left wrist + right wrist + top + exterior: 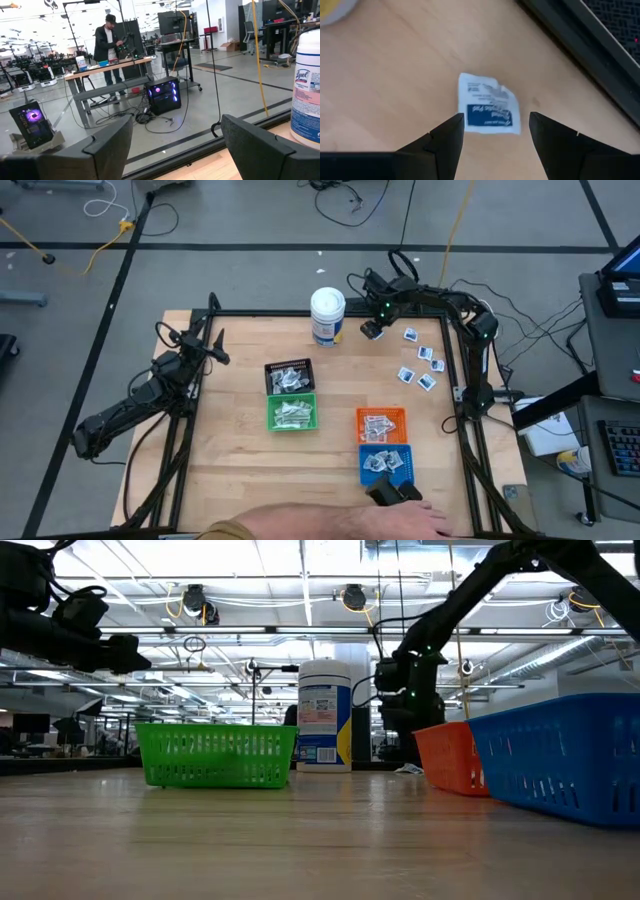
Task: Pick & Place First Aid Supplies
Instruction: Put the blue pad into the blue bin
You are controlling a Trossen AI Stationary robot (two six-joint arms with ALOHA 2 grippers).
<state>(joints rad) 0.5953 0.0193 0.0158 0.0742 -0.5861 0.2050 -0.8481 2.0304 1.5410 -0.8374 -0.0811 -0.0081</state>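
A white square packet with blue print lies flat on the wooden table at the far side. My right gripper hangs open just above it, pointing steeply down, one finger on either side and apart from it. From above, that gripper is right of the white canister. Several more packets lie loose on the table toward the right rail. My left gripper waits open and level at the table's left, holding nothing.
Black, green, orange and blue baskets stand mid-table, each with packets inside. A person's hand reaches over the near edge by the blue basket. The black frame rail runs close to the packet.
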